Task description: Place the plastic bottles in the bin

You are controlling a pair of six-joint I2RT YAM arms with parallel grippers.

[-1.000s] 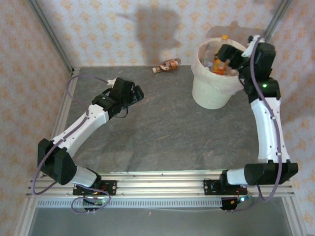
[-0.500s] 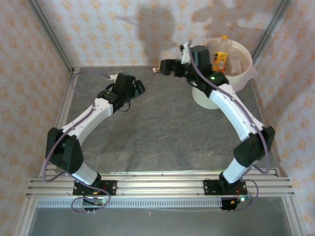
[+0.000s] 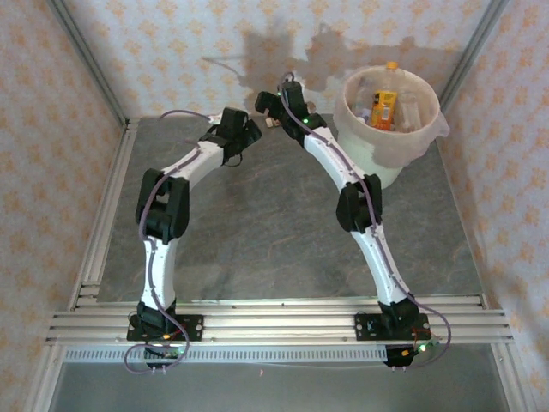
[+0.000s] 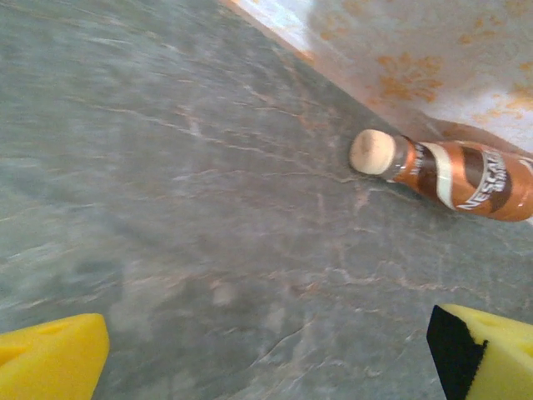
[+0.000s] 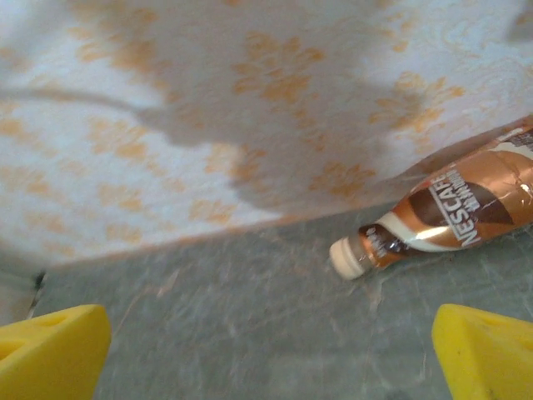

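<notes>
L to R, as you see it from the top cam. Left fingers (image 4: 50,358): spread wide, bare desk (image 4: 183,208) betw. them, well left of the bin (image 3: 377,163). Right fingers (image 5: 54,350): spread wide too, gripping nothing, nearer the bin. Brown bottle (image 4: 454,177): lying on its side at the foot of the back wall, left of the bin. Bin: orange-labelled bottle (image 3: 383,108) inside, cap above the rim.

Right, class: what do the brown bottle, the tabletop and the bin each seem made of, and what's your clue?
Brown bottle: likely plastic under a glossy printed sleeve that catches highlights; matte cream cap. Tabletop: grey, pale-veined stone look, matte; possibly laminate. Bin: smooth cream wall, probably plastic, with a thin translucent liner crinkled over the rim.
</notes>
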